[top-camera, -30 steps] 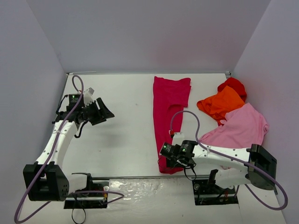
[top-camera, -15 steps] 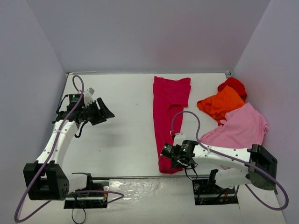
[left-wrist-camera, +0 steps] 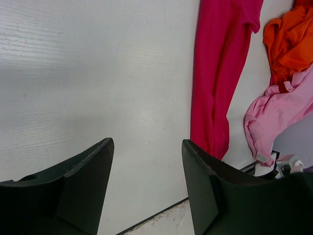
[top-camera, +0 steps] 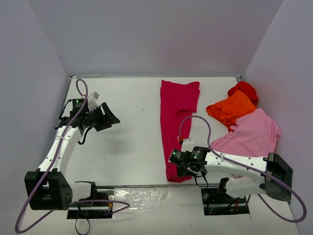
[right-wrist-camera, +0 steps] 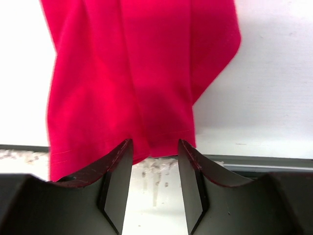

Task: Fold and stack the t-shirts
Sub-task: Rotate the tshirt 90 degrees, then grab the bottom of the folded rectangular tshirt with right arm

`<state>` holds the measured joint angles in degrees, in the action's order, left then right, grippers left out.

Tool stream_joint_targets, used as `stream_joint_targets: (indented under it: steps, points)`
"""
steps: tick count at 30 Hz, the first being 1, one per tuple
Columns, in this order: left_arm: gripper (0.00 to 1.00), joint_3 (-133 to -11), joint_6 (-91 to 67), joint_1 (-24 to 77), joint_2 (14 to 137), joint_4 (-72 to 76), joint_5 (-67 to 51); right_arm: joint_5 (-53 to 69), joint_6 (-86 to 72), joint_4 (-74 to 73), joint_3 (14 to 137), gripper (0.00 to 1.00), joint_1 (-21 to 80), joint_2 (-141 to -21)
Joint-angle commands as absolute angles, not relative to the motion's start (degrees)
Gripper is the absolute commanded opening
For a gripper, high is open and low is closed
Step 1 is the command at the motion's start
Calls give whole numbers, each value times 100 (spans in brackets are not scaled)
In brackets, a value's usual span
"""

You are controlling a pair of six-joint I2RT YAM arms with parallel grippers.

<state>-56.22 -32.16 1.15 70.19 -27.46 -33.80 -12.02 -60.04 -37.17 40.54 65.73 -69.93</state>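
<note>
- Your left end effector (left-wrist-camera: pixel 146 145) hangs over bare counter (top-camera: pixel 132 142) at the left of the overhead frame. Its jaws are apart with nothing between them.
- Your right end effector (right-wrist-camera: pixel 155 143) sits at lower centre of the overhead frame, at the near end of the crimson-magenta t-shirt (top-camera: pixel 177 115). Its jaws stand apart, and the hem lies at their tips, not pinched.
- That shirt lies as a long narrow strip from upper centre down to the counter's near edge. From overhead the end effector partly covers its lowest part, and the right wrist view cuts it off at the top.
- The orange t-shirt (top-camera: pixel 232 108) is bunched at upper right over the red t-shirt (top-camera: pixel 244 89), of which only a small lump shows.
- The light pink t-shirt (top-camera: pixel 254 133) lies just below them at the right. The right arm (top-camera: pixel 234 164) crosses its lower edge, and its folds are hard to read.
</note>
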Motion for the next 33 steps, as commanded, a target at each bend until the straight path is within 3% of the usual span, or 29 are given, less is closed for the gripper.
stream_joint_targets:
  steps: [1, 16, 17, 20, 21, 28, 33]
  points:
    - [54, -5697, -3276, 114, 6979, -2373, -3516, -1137, -5920, -3676, 4252, 39, 6636, -6859]
    - [54, -5695, -3214, 114, 6981, -2455, -3507, -1039, -5862, -3673, 4008, 38, 6645, -7563]
    - [55, -5700, -3203, 114, 6990, -2463, -3509, -1071, -5857, -3694, 4010, 34, 6645, -7606]
    - [55, -5743, -3183, 114, 7001, -2500, -3512, -1203, -5815, -3751, 4093, 3, 6645, -7704]
    - [55, -5755, -3173, 114, 6992, -2511, -3507, -1248, -5799, -3762, 4135, 0, 6645, -7695]
    - [54, -5801, -3182, 114, 6943, -2553, -3476, -1700, -5410, -3762, 4869, 0, 6636, -7765]
    - [54, -5774, -3286, 114, 6864, -2470, -3498, -1867, -4571, -3703, 6422, 0, 6675, -8479]
